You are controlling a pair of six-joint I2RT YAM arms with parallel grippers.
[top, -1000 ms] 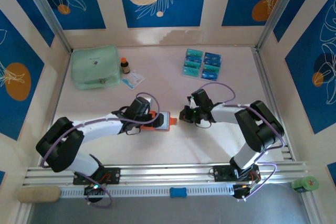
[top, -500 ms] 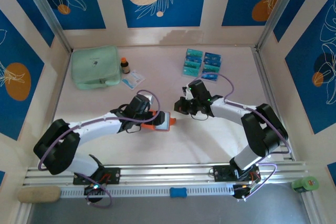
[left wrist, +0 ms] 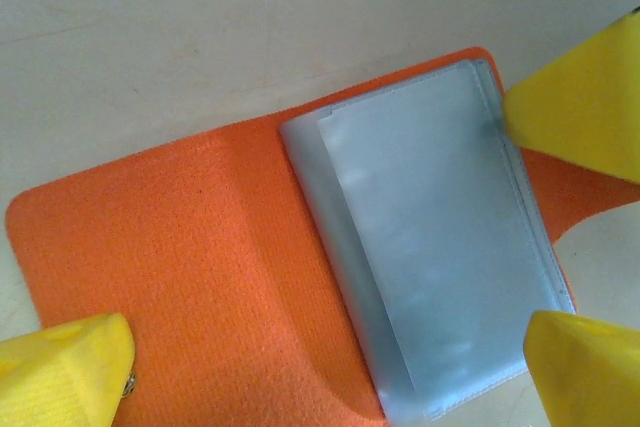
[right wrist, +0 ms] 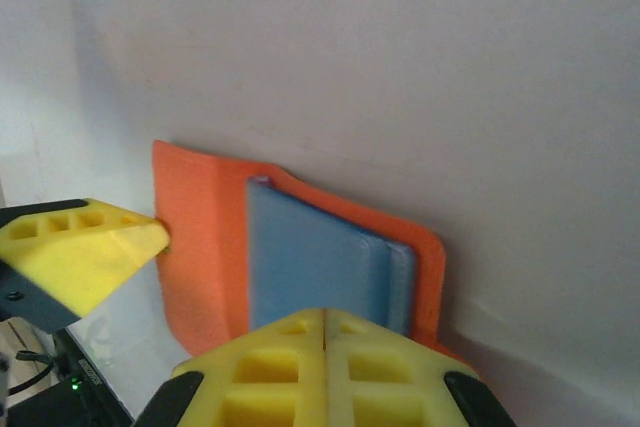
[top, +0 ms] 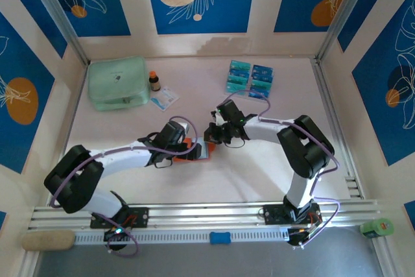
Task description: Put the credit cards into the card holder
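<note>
The orange card holder [top: 200,154] lies open on the table, its pale blue-grey pockets [left wrist: 440,247] facing up. My left gripper [top: 192,149] stands open straddling it, one yellow fingertip [left wrist: 70,367] on the orange flap and the other [left wrist: 585,362] beside the pockets. My right gripper [top: 209,137] is shut with nothing between its jaws, its tip [right wrist: 325,317] pressed at the pocket side of the holder [right wrist: 200,227]. Its yellow finger [left wrist: 585,107] shows in the left wrist view. Several teal and blue credit cards [top: 249,79] lie in two columns at the back, apart from both grippers.
A mint-green zip pouch [top: 117,82] sits at the back left, with a small brown bottle [top: 154,81] and a white-and-blue packet [top: 164,98] beside it. Patterned walls and metal posts enclose the table. A rail [top: 207,212] runs along the near edge.
My right arm has swung left and its shut gripper has come up to the holder's right edge. The left gripper stays open over the holder.
</note>
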